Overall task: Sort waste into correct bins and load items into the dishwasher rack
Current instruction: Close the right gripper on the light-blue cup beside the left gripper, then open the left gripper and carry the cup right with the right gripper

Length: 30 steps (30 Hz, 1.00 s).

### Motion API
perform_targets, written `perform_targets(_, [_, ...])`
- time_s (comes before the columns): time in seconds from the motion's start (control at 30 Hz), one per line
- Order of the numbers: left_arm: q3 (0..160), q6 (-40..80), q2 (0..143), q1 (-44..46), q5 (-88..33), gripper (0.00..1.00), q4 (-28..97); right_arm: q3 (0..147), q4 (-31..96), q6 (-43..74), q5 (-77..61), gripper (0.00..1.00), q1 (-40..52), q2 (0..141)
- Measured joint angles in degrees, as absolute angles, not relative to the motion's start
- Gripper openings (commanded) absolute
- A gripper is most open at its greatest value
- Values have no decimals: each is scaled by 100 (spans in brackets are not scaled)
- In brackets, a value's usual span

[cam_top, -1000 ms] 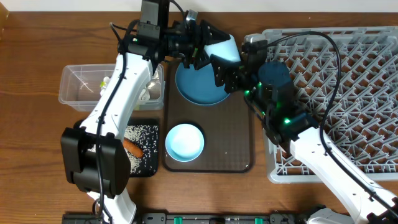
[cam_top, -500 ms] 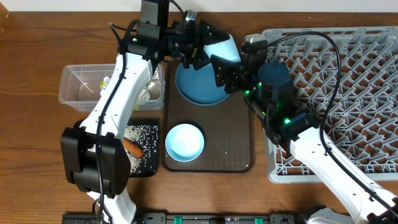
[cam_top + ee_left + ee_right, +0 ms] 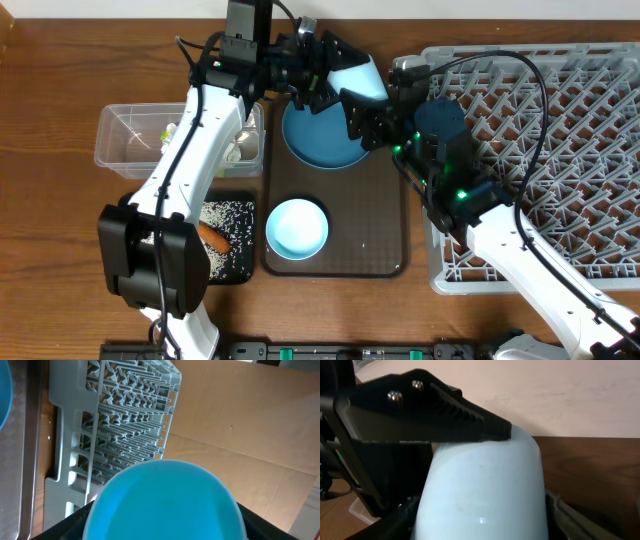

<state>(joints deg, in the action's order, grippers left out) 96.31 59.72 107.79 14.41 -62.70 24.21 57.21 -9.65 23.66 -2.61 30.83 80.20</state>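
Left pincer (image 3: 335,72) and right pincer (image 3: 372,97) straddled the light blue cup (image 3: 362,75) above the blue plate (image 3: 315,140).
Clamped or loose, I could not tell; only the right wrist view showed a left finger (image 3: 430,410) on its wall. Overhead, nothing had shifted.

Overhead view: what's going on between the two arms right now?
Looks like a handover. The light blue cup hangs above the blue plate, with the left gripper and the right gripper both around it; which one bears it I cannot tell. Plate and light blue bowl sit on the brown tray, not yet racked.
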Motion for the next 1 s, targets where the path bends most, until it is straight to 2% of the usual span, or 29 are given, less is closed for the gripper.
perform_targets(0.4, [9627, 5975, 10779, 1470, -6274, 86, 2436, 5728, -834, 2346, -484, 55, 3127, 8020])
perform_targets(1.0, [9612, 5760, 10779, 1352, -6263, 85, 2510, 5780, -451, 2346, -943, 55, 3079, 7983])
